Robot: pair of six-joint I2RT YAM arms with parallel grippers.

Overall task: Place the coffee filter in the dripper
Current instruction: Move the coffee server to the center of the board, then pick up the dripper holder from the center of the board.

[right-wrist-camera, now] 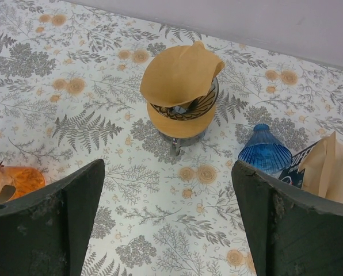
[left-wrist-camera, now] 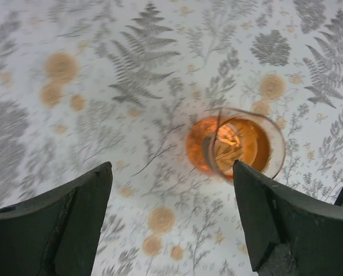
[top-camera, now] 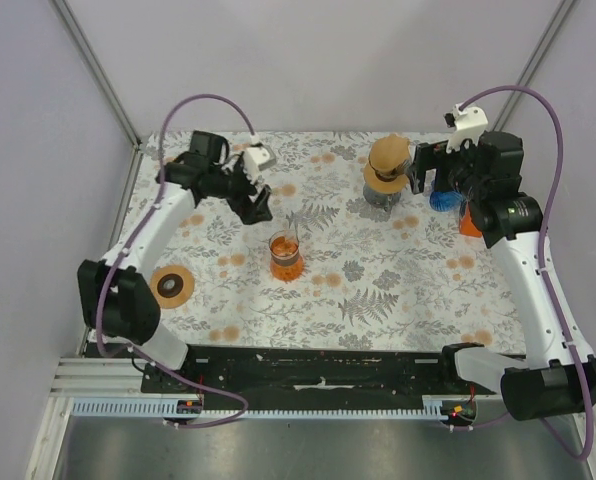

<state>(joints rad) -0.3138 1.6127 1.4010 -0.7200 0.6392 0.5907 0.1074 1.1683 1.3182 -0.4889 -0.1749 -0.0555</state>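
A brown paper coffee filter [right-wrist-camera: 180, 75] rests loosely on top of the dripper [right-wrist-camera: 182, 119], tilted, with its upper edge standing above the rim. The dripper has a wooden collar and stands at the back of the table [top-camera: 386, 178]. My right gripper [right-wrist-camera: 166, 218] is open and empty, a little in front of the dripper and apart from it; in the top view it [top-camera: 419, 172] is just right of the dripper. My left gripper [left-wrist-camera: 171, 213] is open and empty above the tablecloth, next to an orange glass server [left-wrist-camera: 235, 144].
A blue ribbed cone [right-wrist-camera: 265, 150] and a brown paper pack [right-wrist-camera: 327, 172] stand right of the dripper. The orange glass server [top-camera: 286, 256] is mid-table. A wooden ring coaster [top-camera: 172, 286] lies at the left. The floral tablecloth [top-camera: 378, 290] covers the table.
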